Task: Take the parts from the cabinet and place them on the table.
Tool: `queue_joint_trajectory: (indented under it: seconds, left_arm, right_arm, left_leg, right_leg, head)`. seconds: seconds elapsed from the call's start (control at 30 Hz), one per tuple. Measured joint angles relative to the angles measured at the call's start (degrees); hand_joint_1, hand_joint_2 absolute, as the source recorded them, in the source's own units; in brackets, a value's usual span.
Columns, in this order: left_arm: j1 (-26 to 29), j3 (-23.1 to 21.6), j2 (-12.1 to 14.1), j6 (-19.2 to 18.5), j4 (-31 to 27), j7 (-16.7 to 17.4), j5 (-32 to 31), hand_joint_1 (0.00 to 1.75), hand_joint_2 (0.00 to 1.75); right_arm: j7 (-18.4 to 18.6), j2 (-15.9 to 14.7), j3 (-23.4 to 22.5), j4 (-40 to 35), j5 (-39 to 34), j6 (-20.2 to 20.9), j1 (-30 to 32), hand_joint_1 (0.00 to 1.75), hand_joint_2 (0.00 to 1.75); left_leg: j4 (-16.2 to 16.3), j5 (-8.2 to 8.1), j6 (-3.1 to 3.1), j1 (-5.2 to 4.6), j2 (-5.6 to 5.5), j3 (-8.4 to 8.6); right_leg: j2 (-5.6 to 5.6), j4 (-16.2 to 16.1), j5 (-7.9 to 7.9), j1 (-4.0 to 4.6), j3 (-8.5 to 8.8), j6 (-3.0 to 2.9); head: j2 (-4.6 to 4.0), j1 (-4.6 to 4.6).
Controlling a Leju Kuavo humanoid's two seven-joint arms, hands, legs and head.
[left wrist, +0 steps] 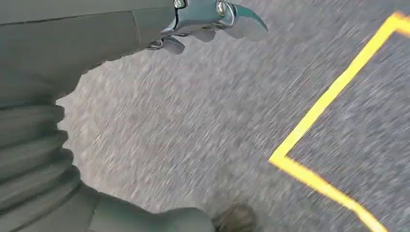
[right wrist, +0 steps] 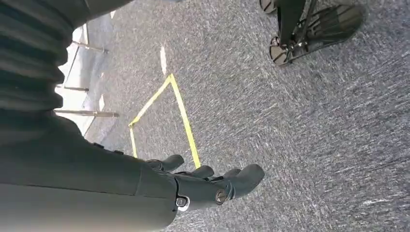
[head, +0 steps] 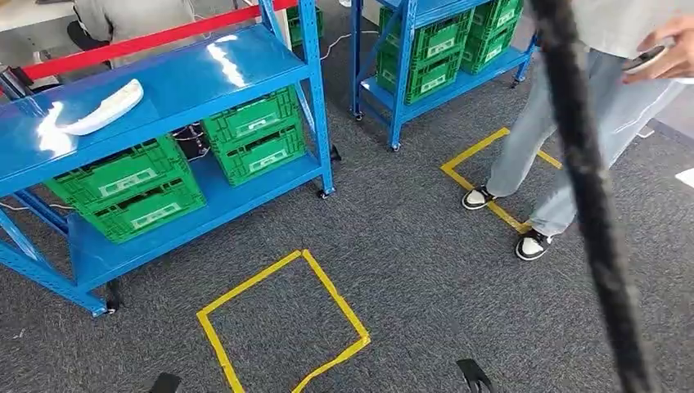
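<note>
On the left blue rack's [head: 245, 70] lower shelf sit four green crates [head: 123, 173], contents hidden; one white part [head: 105, 109] lies on top. Left hand [left wrist: 212, 21] and right hand [right wrist: 208, 181] hang empty, fingers apart, over carpet.

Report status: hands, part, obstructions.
Left hand and right hand hang over carpet, holding nothing. White part lies on blue rack top, untouched. Person stands right of the racks.

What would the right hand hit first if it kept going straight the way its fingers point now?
Most likely the grey carpet. The right hand hangs empty with fingers apart, pointing over bare floor; nothing shows ahead of its fingertips. The yellow tape square lies off to one side. Depth is hard to judge here.
</note>
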Motion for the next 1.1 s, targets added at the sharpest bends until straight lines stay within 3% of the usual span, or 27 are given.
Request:
queue_joint_trajectory:
  seconds: [0.3,0.43,0.47,0.53,0.67,0.8,0.83,0.87,0.97,1.0,1.03,1.07,1.1]
  left_arm:
    - [-11.72,2.43,-0.59,3.39,1.51,-5.49,-11.16,0.0,0.0]
    - [-13.41,2.95,-0.33,2.5,2.75,-3.3,-16.28,0.0,0.0]
    - [-12.49,3.09,-0.31,1.88,3.0,-1.94,-16.73,0.0,0.0]
    - [-9.9,3.5,-0.18,0.7,3.72,1.29,-17.36,0.0,0.0]
    - [-3.36,4.44,0.13,-0.68,4.77,6.75,-18.04,0.0,0.0]
    - [2.07,5.95,0.48,-1.55,5.55,11.3,-17.54,0.0,0.0]
    - [2.74,6.24,0.46,-1.64,5.66,11.98,-17.14,0.0,0.0]
    - [3.38,6.73,0.37,-1.62,5.84,12.52,-16.45,0.0,0.0]
    - [5.79,8.47,0.39,-0.96,6.12,12.74,-15.09,0.0,0.0]
    - [6.84,9.03,0.37,-0.65,6.25,12.39,-14.8,0.0,0.0]
    - [7.53,9.4,0.27,-0.52,6.45,12.0,-14.57,0.0,0.0]
    - [8.12,9.73,0.09,-0.41,6.56,11.64,-14.52,0.0,0.0]
    - [8.37,10.14,-0.13,-0.37,6.69,11.17,-14.5,0.0,0.0]
  right_arm:
    - [0.85,0.44,-3.24,0.79,3.33,0.74,-2.32,0.0,0.0]
    - [-0.15,0.81,-5.11,0.98,3.65,1.99,-3.06,0.0,0.0]
    - [-0.48,0.85,-5.34,1.01,3.65,2.3,-3.01,0.0,1.75]
    - [-0.85,0.88,-5.77,1.07,3.65,2.71,-2.98,0.0,1.75]
    - [-1.9,0.9,-6.63,1.36,3.91,2.73,-2.94,0.0,1.75]
    - [-2.71,0.9,-7.13,1.57,4.13,2.43,-2.89,0.0,1.75]
    - [-2.71,0.9,-7.28,1.57,4.13,2.41,-2.88,0.0,1.75]
    - [-2.69,0.9,-7.5,1.57,4.13,2.41,-2.89,0.0,1.75]
    - [-2.53,0.88,-7.91,1.57,4.16,2.6,-2.87,0.0,1.75]
    - [-2.58,0.88,-8.09,1.6,4.16,2.71,-2.75,0.0,1.75]
    - [-2.62,0.88,-8.15,1.66,4.16,2.71,-2.67,0.0,1.75]
    - [-2.69,0.88,-8.24,1.68,4.16,2.71,-2.65,0.0,1.75]
    - [-2.82,0.88,-8.35,1.71,4.16,2.69,-2.66,0.0,1.75]
  left_leg:
    - [0.1,0.36,-0.47,0.02,-0.09,-0.48]
    - [0.09,0.24,-0.32,-0.06,-0.06,-0.71]
    - [0.1,0.23,-0.31,-0.07,-0.05,-0.71]
    - [0.17,0.22,-0.29,-0.13,-0.06,-0.7]
    - [0.75,-0.22,0.39,-0.37,-0.08,-1.02]
    - [0.46,-0.19,1.09,-0.57,-0.25,-1.14]
    - [-0.42,0.42,1.42,0.35,-0.39,-0.49]
    - [-0.77,0.61,1.66,0.31,-0.68,-0.36]
    - [-0.6,0.66,1.83,0.33,-1.15,-0.59]
    - [-0.41,0.63,1.78,0.33,-1.52,-0.75]
    - [-0.23,0.6,1.72,0.37,-1.89,-0.85]
    - [0.02,0.51,1.55,0.46,-2.43,-0.95]
    - [0.37,0.39,1.27,0.61,-3.06,-1.03]
  right_leg:
    - [-0.01,0.07,0.4,0.04,-0.35,-0.13]
    - [0.02,0.07,0.41,-0.06,-0.19,-0.03]
    - [0.02,0.06,0.4,-0.06,-0.2,-0.02]
    - [0.02,0.02,0.39,-0.06,-0.33,0.02]
    - [0.03,-0.07,0.36,-0.38,-0.35,0.46]
    - [-0.28,-0.43,0.42,-0.48,-0.09,1.29]
    - [-0.27,-0.21,0.03,-0.51,-0.09,1.51]
    - [-0.05,1.73,-1.57,-0.37,-0.81,1.58]
    - [0.06,13.97,-7.99,-0.44,-6.34,1.82]
    - [0.07,16.89,-8.6,-0.43,-7.68,1.89]
    - [0.06,16.5,-7.73,-0.48,-7.4,1.91]
    - [0.08,13.52,-5.68,-0.58,-5.81,1.92]
    - [0.25,8.55,-3.11,-0.66,-3.1,1.93]
  head:
    - [0.0,0.04]
    - [-0.02,0.02]
    - [-0.02,0.02]
    - [-0.02,0.02]
    - [0.0,0.0]
    - [-0.02,-0.02]
    - [-0.02,0.07]
    - [-0.02,0.09]
    - [-0.02,0.2]
    - [-0.02,0.22]
    - [-0.02,0.22]
    - [0.0,0.22]
    - [0.0,0.22]
